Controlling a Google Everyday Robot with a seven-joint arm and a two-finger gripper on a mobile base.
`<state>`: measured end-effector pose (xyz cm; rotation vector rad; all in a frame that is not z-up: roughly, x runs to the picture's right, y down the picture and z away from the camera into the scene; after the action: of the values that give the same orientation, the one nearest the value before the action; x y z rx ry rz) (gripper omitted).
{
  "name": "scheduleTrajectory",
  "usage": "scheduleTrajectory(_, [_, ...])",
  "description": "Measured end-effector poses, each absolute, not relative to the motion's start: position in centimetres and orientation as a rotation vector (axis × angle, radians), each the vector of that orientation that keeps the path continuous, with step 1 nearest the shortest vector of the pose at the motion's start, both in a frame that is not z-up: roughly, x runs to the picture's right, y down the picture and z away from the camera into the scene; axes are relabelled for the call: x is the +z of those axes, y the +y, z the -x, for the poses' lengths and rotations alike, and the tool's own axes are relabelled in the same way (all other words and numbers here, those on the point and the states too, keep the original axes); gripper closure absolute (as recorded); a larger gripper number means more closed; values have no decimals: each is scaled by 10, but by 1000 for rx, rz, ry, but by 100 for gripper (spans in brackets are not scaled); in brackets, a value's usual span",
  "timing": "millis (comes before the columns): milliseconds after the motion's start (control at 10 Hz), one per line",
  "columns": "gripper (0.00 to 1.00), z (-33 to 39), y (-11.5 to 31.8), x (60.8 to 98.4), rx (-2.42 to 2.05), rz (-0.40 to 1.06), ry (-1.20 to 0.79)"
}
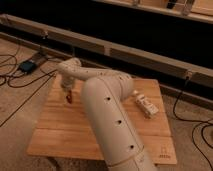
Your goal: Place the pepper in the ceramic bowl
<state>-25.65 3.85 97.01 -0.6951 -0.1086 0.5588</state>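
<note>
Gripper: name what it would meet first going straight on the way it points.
The gripper, pointing down over the table, would likely meet the pepper just below it first; depth is unclear.

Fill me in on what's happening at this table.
A white robot arm stretches across the wooden table toward its far side. Its hand is down at a small red pepper lying there; whether it has hold of it cannot be told. A pale box lies off to the other side. No bowl is in sight.
</note>
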Motion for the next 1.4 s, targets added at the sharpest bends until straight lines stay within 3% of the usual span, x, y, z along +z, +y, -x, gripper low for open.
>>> scheduleTrajectory(500, [96, 262, 30, 967, 553, 710, -126])
scheduleTrajectory(600, [100, 263, 28, 966, 554, 714, -132])
scheduleTrajectory(1400, [100, 208, -36, 945, 659, 678, -168])
